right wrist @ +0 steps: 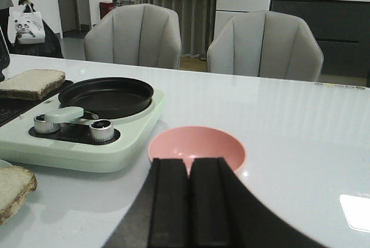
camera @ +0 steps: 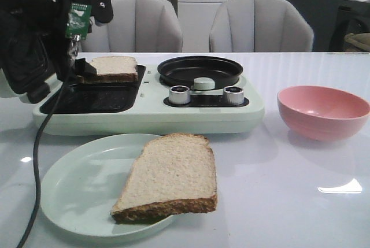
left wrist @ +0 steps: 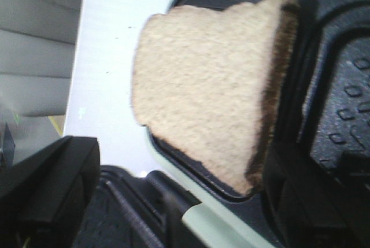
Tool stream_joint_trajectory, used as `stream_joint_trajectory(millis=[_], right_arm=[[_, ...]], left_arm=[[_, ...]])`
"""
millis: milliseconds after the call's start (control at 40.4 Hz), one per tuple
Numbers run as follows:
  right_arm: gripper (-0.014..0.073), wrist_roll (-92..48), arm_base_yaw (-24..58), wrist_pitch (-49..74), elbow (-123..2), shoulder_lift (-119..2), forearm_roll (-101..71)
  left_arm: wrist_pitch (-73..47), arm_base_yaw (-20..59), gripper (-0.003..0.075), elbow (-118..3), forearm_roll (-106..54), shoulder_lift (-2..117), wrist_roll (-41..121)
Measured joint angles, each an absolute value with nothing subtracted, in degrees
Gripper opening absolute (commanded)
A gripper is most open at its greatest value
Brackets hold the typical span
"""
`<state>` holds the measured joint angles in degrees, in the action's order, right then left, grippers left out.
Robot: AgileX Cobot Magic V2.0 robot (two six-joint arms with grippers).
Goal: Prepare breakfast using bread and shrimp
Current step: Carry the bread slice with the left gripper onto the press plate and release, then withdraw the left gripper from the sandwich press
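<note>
Left gripper (camera: 77, 63) at the back-left corner of the grill tray (camera: 104, 99), beside one bread slice (camera: 113, 67) propped on the tray's rim; it's open, not pinching; right gripper (right wrist: 189, 202) fingers pressed together, pink bowl (right wrist: 196, 148) just ahead; second bread slice (camera: 170, 176) on plate (camera: 75, 196); shrimp not visible

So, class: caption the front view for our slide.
One bread slice on the plate, another on the sandwich maker.

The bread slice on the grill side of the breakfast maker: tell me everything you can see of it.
The bread slice is pale beige with a brown crust, untoasted by its look. It lies slightly tilted on the rear edge of the black ridged grill plate, one end overhanging the rim in the left wrist view. The left gripper is at its left edge; contact is unclear.
</note>
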<state>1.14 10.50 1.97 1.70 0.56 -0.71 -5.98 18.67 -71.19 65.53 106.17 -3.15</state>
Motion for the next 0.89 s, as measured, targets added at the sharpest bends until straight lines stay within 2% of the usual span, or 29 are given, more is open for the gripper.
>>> stream_joint_trajectory(millis=[198,519,643,891], right_arm=[[-0.0033,1.14,10.50,1.97,1.70,0.56,-0.71],[-0.0033,1.14,10.50,1.97,1.70,0.56,-0.71],[-0.0033,1.14,10.50,1.97,1.70,0.56,-0.71],[-0.0033,1.14,10.50,1.97,1.70,0.56,-0.71]], left_arm=[[-6.81,18.67,0.0629,-69.26,53.94,100.81,-3.15],[-9.79,17.25,0.0629,-64.03,20.89,85.17,-3.65],[-14.90,15.50,0.0627,-62.36,8.64,78.59,-4.27],[-24.29,14.81,0.0627,-57.07,2.50,64.75,-4.48]])
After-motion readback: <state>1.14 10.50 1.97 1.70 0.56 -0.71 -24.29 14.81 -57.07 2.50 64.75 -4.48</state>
